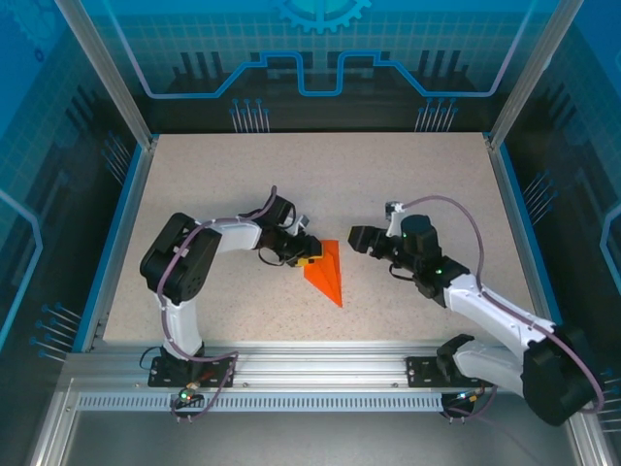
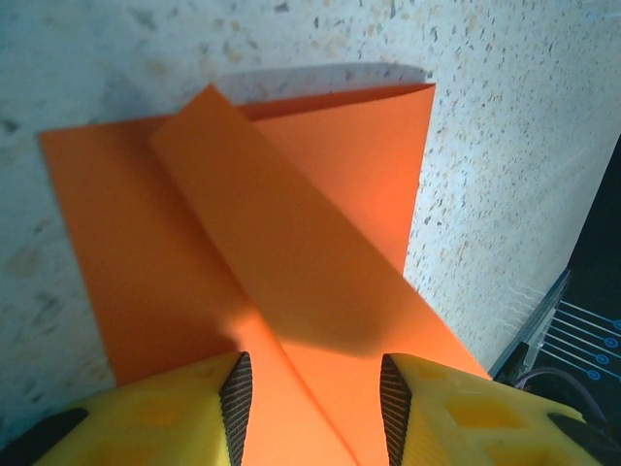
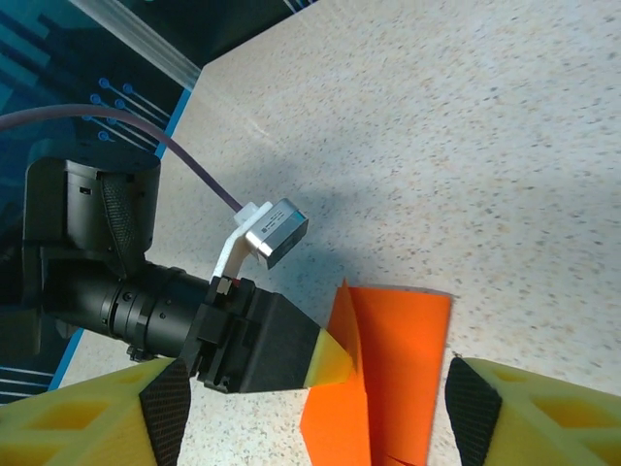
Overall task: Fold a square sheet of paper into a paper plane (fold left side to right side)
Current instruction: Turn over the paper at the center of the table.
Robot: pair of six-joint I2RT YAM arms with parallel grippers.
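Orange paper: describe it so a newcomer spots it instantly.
On the speckled beige tabletop, look between the left arm and right arm. The orange paper lies there, folded into a narrow wedge pointing at the near edge. Nothing else is bright orange.

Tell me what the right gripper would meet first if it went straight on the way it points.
Most likely the raised fold of the orange paper, with the left gripper close behind it; depth is hard to judge.

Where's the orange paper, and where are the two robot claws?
orange paper [image 1: 327, 275]: top view, middle of the folded sheet.
left gripper [image 2: 315, 393]: left wrist view, gap between its yellow fingers.
right gripper [image 3: 315, 403]: right wrist view, gap between its yellow fingers.
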